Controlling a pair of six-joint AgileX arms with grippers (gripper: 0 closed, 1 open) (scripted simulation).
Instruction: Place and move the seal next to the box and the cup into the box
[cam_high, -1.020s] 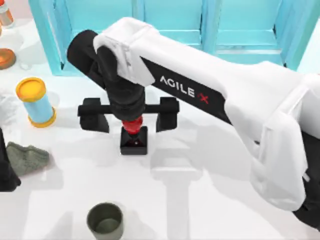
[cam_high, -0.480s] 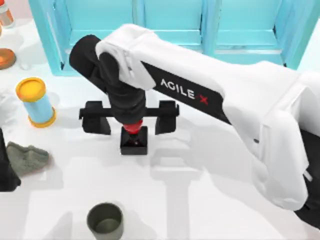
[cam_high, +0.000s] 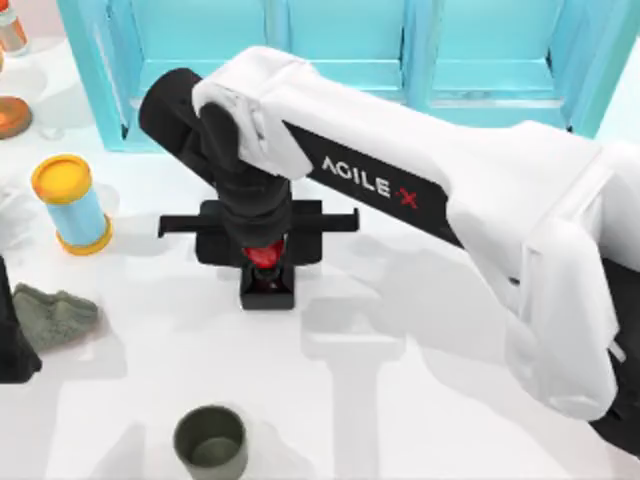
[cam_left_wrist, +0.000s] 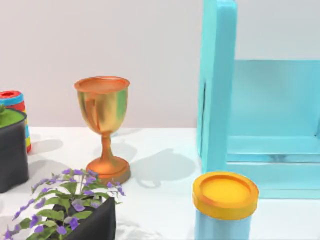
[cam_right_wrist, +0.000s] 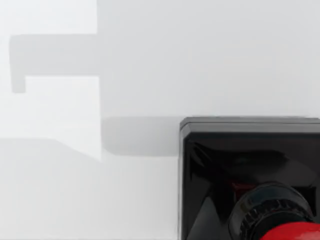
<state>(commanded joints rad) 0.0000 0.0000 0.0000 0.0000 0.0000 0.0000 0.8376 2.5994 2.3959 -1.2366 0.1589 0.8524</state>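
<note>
The right end effector (cam_high: 262, 245) has come straight down over the seal (cam_high: 267, 270) near the middle of the desk (cam_high: 420, 400), and its black fingers, spread wide a second ago, have drawn in on either side of the red knob. They look clenched on the seal's handle, though the wrist hides the contact itself. The black square base sits flat on the desk, so the seal is not yet lifted. From the right wrist camera the base (cam_right_wrist: 235, 165) and the ribbed neck under the knob sit directly below, which suits a vertical grip that keeps the stamp upright.

The dark olive cup (cam_high: 210, 442) stands upright and untouched at the near edge, left of centre, well apart from the seal; I judge it is left for a later step. I cannot make out the box in these views. Far behind stands the turquoise cabinet (cam_high: 330, 40), and at the left the light-blue cylinder with the yellow lid (cam_high: 70, 203). The left arm sits parked at the left edge, its camera facing a copper goblet (cam_left_wrist: 103, 125).
</note>
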